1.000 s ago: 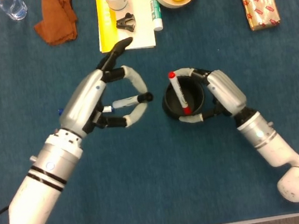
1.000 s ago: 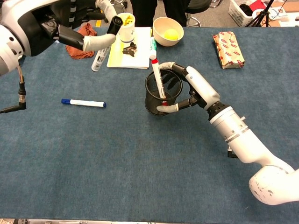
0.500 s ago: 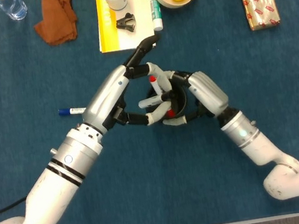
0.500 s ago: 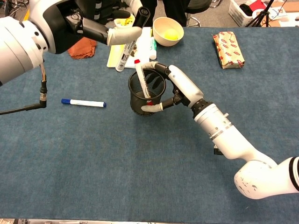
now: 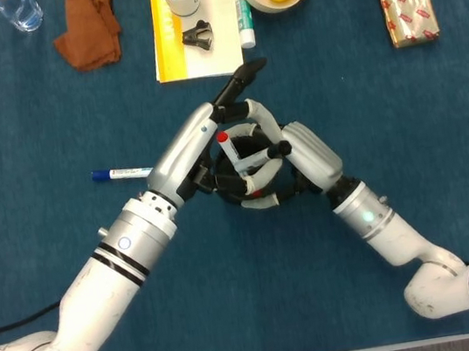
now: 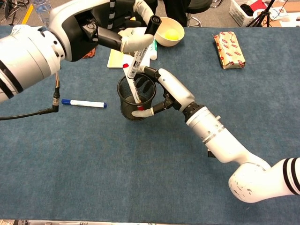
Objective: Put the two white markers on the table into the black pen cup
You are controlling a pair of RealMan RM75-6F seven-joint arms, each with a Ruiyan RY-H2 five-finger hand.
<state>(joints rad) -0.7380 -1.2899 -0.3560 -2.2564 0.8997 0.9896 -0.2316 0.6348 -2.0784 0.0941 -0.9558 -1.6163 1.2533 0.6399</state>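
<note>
The right hand (image 6: pixel 161 91) gripped the black pen cup (image 6: pixel 136 98) near the table's middle, steadying it. The left hand (image 6: pixel 129 40) pinched a black-capped white marker (image 6: pixel 139 56) over the rim, apparently for dropping in beside the red-capped marker (image 6: pixel 132 86) already inside.

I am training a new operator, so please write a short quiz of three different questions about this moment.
1. True or false: the left hand holds a marker above the black pen cup.
2. What steadies the cup? A) the right hand B) the yellow book
3. What colour is the cap of the marker lying on the table?

Key: 1 true; 2 A; 3 blue.
</note>
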